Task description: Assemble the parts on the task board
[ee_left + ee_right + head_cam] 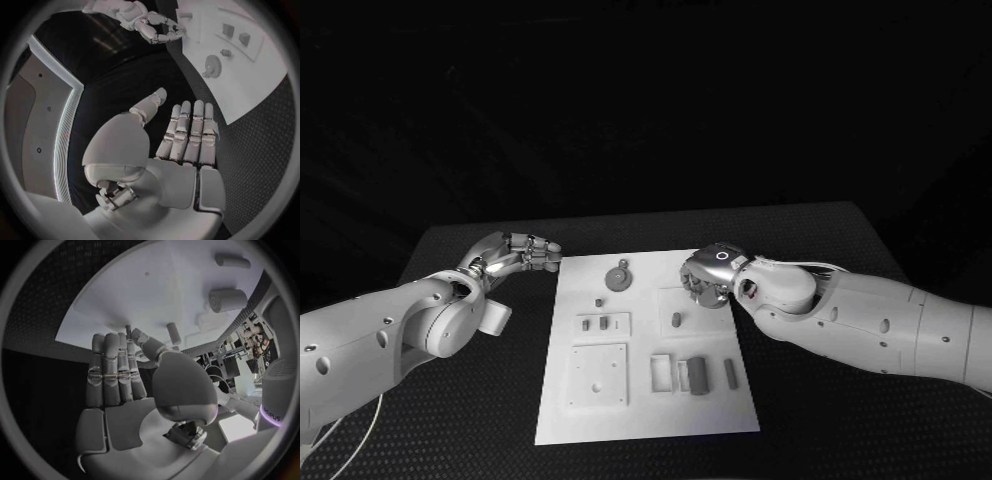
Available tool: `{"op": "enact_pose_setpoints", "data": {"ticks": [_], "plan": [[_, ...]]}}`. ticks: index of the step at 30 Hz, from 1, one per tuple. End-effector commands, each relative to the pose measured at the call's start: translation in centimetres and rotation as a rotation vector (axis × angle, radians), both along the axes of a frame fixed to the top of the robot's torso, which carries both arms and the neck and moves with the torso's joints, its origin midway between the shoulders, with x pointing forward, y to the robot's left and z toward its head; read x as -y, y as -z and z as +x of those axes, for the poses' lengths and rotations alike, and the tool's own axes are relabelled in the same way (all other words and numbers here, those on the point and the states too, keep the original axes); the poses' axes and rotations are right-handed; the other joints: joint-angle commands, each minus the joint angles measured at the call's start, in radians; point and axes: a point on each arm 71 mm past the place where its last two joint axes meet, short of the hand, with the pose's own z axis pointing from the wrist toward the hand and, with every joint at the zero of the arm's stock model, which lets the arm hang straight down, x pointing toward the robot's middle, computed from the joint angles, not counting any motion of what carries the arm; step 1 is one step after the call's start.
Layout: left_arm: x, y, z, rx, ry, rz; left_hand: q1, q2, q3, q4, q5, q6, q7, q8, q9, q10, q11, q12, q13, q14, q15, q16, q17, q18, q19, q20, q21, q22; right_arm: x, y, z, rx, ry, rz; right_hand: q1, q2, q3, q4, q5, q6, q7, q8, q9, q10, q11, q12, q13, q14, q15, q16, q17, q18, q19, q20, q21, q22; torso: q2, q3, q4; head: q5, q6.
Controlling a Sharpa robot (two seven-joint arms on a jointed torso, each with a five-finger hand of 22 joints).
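Head view, nearest edge first: the white task board [646,420] is a flat rectangular plate lying on the black dotted-texture worktop [848,440], its long axis running away from the robot. On its near half a raised square plate [599,375] sits on the left side, and beside it to the right lie two open white trays, a thick grey cylinder and a thin grey rod. Further out, a smaller raised panel [603,323] holds two little dark parts in its recesses. To its right a short grey peg [678,320] stands upright in a flat plate. Towards the far end a round grey disc with a small tab [619,277] lies flat on the board, and a tiny part [600,301] rests just near it.

The right robot hand [708,275] hovers over the board's far right part, fingers bent, thumb tip closed against a fingertip, holding a small dark peg; the right wrist view shows the same pinch above the white plate. The left robot hand [516,255] is off the board, over the worktop just beside its far left corner, fingers extended together and empty, as the left wrist view [184,145] confirms.
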Motion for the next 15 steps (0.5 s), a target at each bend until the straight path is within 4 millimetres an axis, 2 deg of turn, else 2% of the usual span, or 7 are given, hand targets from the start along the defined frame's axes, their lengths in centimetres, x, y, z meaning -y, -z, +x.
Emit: {"op": "enact_pose_setpoints", "data": {"ticks": [1,9,15], "plan": [[0.2,0.0,0.0,-0.002,0.013,-0.012,0.007,-0.002,-0.002,-0.001,-0.006,-0.004,0.002,0.003,-0.001,-0.001,0.005,-0.002,-0.001,0.006,-0.003,-0.005,0.002,0.012,0.008,-0.002,0.004,-0.002,0.0,-0.4,0.1,-0.027,0.012,0.024,-0.004,-0.003,-0.002,0.000,-0.001,-0.001,0.005,-0.003,0.000,0.008,0.000,-0.002,0.002,0.003,-0.007,0.006,0.001,0.014,0.006,0.000,0.005,0.008,0.000,0.0002,-0.0001,0.001,0.000],[0.1,0.0,0.0,-0.004,0.012,-0.011,0.007,-0.003,-0.002,-0.001,-0.006,-0.004,0.002,0.003,-0.001,-0.002,0.005,-0.002,-0.002,0.006,-0.003,-0.006,0.002,0.012,0.007,-0.002,0.003,-0.003,0.1,-1.5,0.1,-0.058,0.020,0.069,-0.006,-0.001,-0.001,0.000,-0.001,-0.001,0.005,-0.004,0.000,0.007,0.000,-0.003,0.002,0.003,-0.007,0.006,0.001,0.014,0.006,0.000,0.004,0.008,0.001,-0.0007,-0.0005,0.001,0.000],[0.0,0.0,-0.1,-0.015,0.013,-0.008,0.007,-0.003,-0.003,-0.001,-0.006,-0.004,0.003,0.002,-0.002,-0.003,0.006,-0.002,-0.002,0.005,-0.003,-0.007,0.003,0.012,0.007,-0.002,0.003,-0.004,-0.9,-2.5,-0.5,-0.040,-0.013,0.090,-0.006,0.000,-0.001,0.000,-0.001,-0.002,0.005,-0.004,0.000,0.007,0.000,-0.003,0.002,0.002,-0.007,0.005,0.001,0.014,0.006,0.000,0.004,0.009,0.000,-0.0008,-0.0005,0.002,-0.001]]}}
